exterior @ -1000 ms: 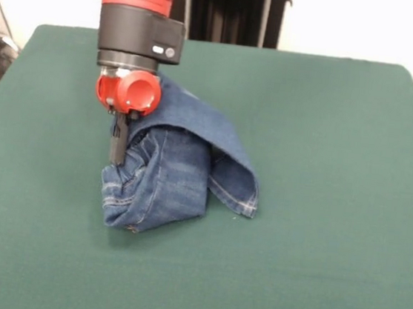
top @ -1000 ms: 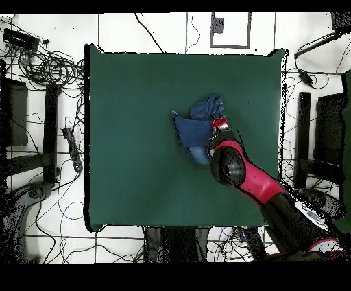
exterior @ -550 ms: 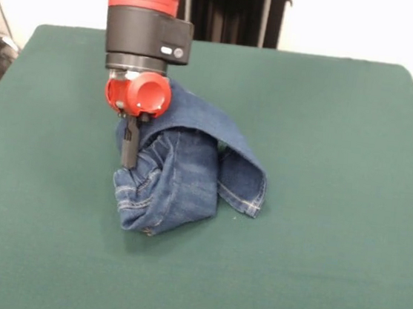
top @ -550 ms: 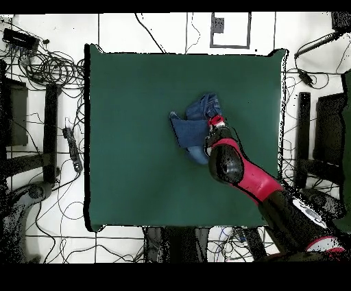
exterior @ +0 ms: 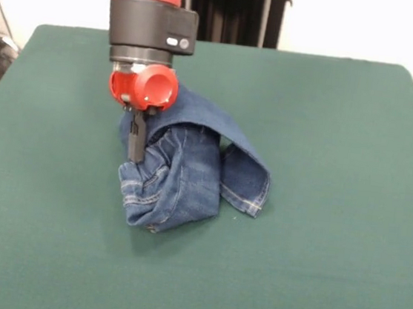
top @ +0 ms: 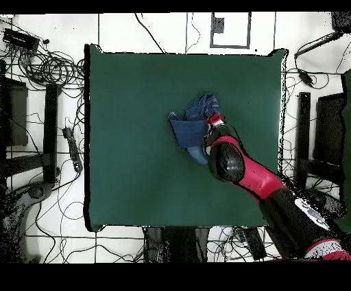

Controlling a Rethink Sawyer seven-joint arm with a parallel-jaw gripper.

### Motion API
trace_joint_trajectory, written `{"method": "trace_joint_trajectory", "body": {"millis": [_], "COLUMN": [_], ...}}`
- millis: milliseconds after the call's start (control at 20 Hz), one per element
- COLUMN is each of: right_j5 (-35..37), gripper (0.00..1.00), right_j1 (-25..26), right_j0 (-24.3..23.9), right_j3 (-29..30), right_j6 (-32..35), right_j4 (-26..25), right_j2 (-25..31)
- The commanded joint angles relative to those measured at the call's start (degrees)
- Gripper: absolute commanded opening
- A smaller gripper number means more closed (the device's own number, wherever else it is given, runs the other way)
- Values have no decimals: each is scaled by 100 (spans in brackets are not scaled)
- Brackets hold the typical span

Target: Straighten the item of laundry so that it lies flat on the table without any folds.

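The fingers (exterior: 138,141) pinch the bunched jeans (exterior: 189,171) at their nine o'clock edge. A thin pinch may slip, dropping them crumpled on the desk (exterior: 334,214).

Even, bright, diffuse light from above, no glare. Soft shadow under jeans (exterior: 189,171) on table (exterior: 328,138), front view. White wall behind is blown out. Front view slightly soft; overhead view crisper, floor bright vs dark cloth

Faded denim jeans (exterior: 182,174), matt green cloth table (exterior: 328,138)
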Motion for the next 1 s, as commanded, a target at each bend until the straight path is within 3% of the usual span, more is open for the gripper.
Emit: {"method": "trace_joint_trajectory", "body": {"millis": [50,100,300,550,850,1000], "right_j5": [1258,1340,1438,1415,1656,1709], "gripper": [0,0,0,0,0,0], "right_j1": [-493,-619,-669,-602,-749,-566], "right_j0": [973,1362,1569,1401,1557,1272], "right_j3": [150,-19,-371,-345,-414,-511], "right_j6": [398,270,24,174,210,167], "right_j4": [434,533,278,36,111,48], "right_j2": [-584,-1166,-1601,-1389,-1558,-1273]}}
